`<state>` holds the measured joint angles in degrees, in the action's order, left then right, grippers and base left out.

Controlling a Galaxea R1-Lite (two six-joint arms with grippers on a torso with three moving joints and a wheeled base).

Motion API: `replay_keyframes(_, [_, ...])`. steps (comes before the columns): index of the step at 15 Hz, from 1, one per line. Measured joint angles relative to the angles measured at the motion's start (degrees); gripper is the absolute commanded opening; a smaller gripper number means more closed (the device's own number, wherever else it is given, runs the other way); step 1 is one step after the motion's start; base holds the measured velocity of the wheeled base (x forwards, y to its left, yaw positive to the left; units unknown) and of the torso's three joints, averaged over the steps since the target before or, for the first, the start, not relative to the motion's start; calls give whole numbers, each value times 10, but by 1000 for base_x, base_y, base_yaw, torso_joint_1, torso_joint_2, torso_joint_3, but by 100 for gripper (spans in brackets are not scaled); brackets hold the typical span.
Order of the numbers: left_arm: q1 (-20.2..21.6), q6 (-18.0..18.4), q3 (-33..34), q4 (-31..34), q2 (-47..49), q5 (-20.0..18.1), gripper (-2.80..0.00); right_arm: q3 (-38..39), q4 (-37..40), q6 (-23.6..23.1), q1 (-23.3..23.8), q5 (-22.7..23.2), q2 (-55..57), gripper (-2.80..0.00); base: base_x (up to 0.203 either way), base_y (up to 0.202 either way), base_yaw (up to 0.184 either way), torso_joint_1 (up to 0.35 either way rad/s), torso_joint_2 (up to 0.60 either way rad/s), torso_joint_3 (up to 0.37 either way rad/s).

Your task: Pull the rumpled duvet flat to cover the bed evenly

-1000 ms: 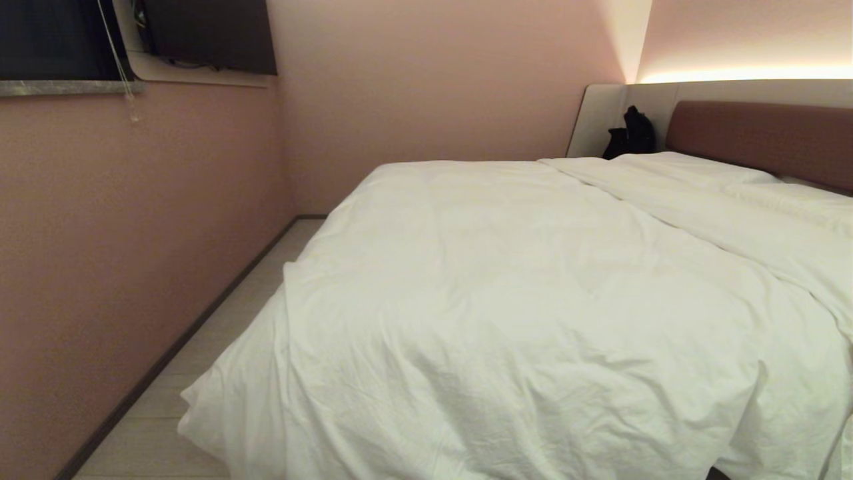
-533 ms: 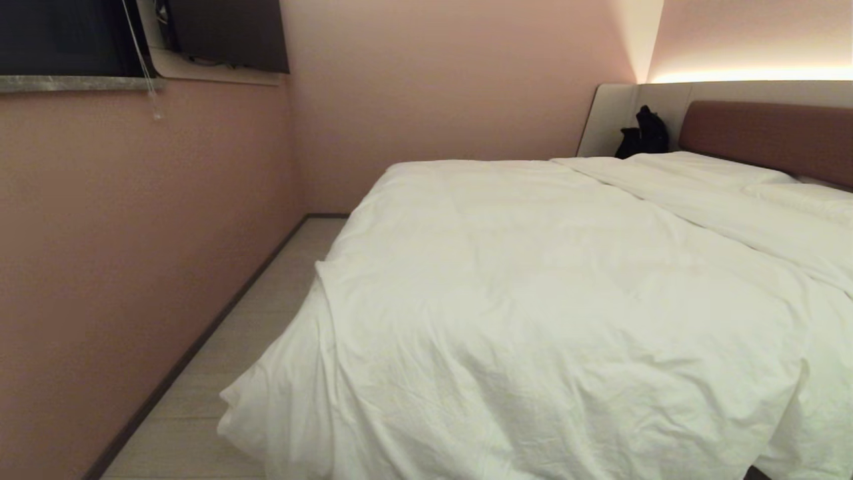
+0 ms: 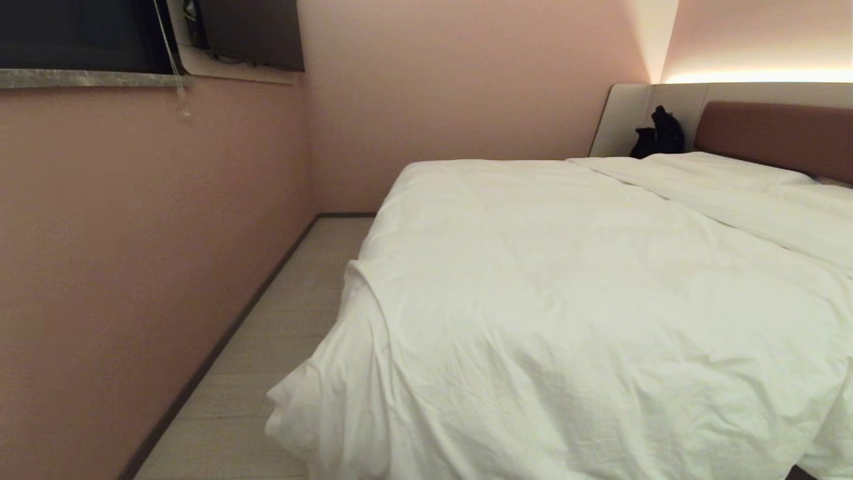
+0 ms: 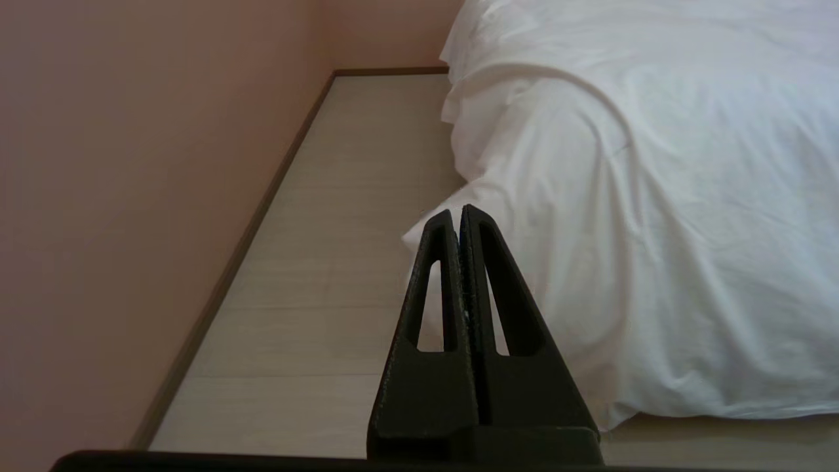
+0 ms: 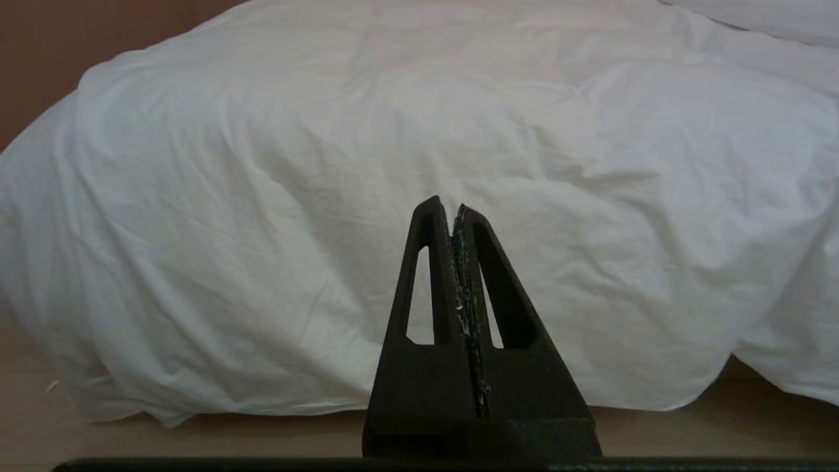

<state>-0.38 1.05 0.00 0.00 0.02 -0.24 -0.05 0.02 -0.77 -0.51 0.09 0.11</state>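
The black left gripper [image 4: 457, 213] and the black right gripper [image 5: 452, 204] both hang pressed shut and empty before the long side of the bed [image 3: 773, 130]. The thick white puffy duvet [image 3: 566, 300] covers the mattress and droops to the floor at the near left corner. It looks soft, light and limp, so I would pinch that hanging corner hem.

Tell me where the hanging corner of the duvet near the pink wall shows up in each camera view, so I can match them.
Head view: the duvet corner hangs at lower left, beside the floor strip.
Left wrist view: duvet corner at centre, just behind the shut left hand.
Right wrist view: duvet corner droops at the picture's left edge, far from the shut right hand.
Shared landmark: the pink wall, seen in all three.
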Motion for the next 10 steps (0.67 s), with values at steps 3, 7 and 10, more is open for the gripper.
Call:
replay_keyframes(3, [0,1,0,0,0,0,-280,0,0,0,0,0,0,-280,0,196,1,3,2,2])
replay_keyframes(7, [0,1,0,0,0,0,-280,0,0,0,0,0,0,-280,0,198,-2,2,1,2])
replay_keyframes(10, [0,0,0,0,0,0,-280,0,0,0,0,0,0,-280,0,197,-1,1,2,3])
